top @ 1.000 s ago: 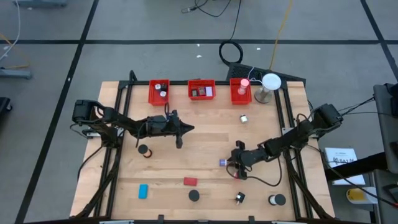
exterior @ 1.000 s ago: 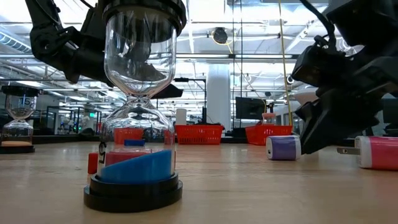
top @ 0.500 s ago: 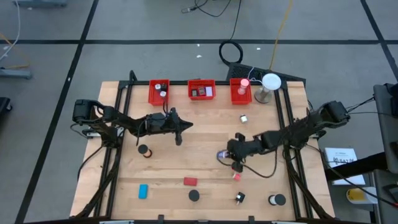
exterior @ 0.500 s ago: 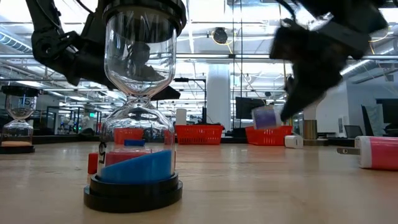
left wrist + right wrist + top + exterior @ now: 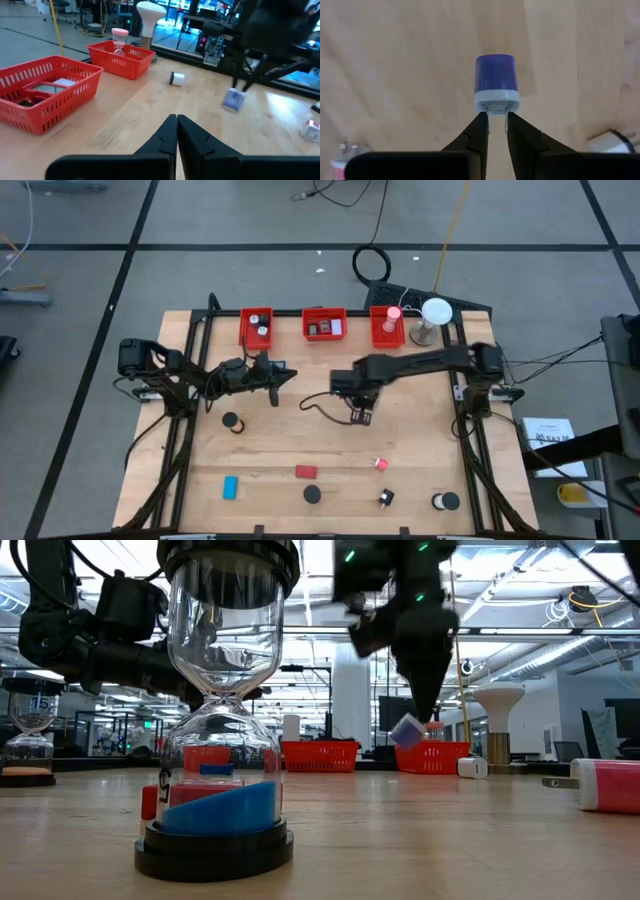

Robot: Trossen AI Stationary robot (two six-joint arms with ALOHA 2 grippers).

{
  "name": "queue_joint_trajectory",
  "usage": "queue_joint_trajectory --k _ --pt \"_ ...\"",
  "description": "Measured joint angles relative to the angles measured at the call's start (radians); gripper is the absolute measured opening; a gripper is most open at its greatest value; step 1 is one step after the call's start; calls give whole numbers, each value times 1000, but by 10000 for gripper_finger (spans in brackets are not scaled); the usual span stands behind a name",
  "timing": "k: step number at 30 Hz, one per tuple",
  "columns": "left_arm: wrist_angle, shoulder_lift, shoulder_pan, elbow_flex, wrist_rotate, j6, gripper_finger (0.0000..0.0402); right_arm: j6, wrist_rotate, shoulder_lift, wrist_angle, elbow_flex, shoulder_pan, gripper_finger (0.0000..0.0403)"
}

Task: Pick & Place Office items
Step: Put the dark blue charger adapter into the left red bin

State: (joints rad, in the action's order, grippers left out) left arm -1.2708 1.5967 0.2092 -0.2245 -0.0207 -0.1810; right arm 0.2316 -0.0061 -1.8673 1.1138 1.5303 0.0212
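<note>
My right gripper (image 5: 358,414) hangs over the middle of the table, shut on a small purple and white plug adapter (image 5: 495,79), which also shows in the low view (image 5: 407,730) and the left wrist view (image 5: 232,99). My left gripper (image 5: 176,124) is shut and holds nothing. It hovers left of centre (image 5: 272,388), in front of the red bins. Loose on the wood lie a pink plug (image 5: 380,464), a red block (image 5: 305,472), a blue block (image 5: 230,486), black discs (image 5: 312,494) and a black clip (image 5: 386,499). My right gripper pinches the adapter at its white end, by the two metal prongs (image 5: 496,107), between its two fingertips (image 5: 481,125). The fingers come from above, pointing down. The adapter is lifted clear of the table and hangs tilted below them, purple end lowest (image 5: 405,733).
Three red bins (image 5: 324,311) line the far edge, with a white round lamp (image 5: 434,312) to their right. A small white item (image 5: 393,369) lies near the right bin. An hourglass with blue sand (image 5: 220,710) stands close to the low camera. Black frame rails (image 5: 463,395) run along both sides.
My right gripper has risen from the table with the purple adapter and carried it toward the far edge and a little left, to the table's middle. The adapter is now lifted clear. The pink plug stayed on the wood. My left gripper has drawn back slightly toward the left.
</note>
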Motion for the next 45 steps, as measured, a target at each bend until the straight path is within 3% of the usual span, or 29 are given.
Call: queue_joint_trajectory --k 5,10,18,32,36,39,45 --pt "30 0 0 0 -7 11 7 -57 1 -181 187 167 31 44" --pt "42 0 0 0 -15 11 11 -98 -3 -263 225 242 32 44" --pt "42 0 0 0 -15 13 13 -115 -25 -268 148 244 32 59" --pt "47 0 0 0 -15 13 9 -127 5 -203 19 243 29 175" --pt "47 0 0 0 -8 12 4 -18 14 -165 18 242 23 186" --pt "48 0 -2 0 -7 3 15 107 81 -138 -33 198 -11 196" --pt "49 0 -2 0 -6 -2 8 451 131 -103 -174 67 -76 229"
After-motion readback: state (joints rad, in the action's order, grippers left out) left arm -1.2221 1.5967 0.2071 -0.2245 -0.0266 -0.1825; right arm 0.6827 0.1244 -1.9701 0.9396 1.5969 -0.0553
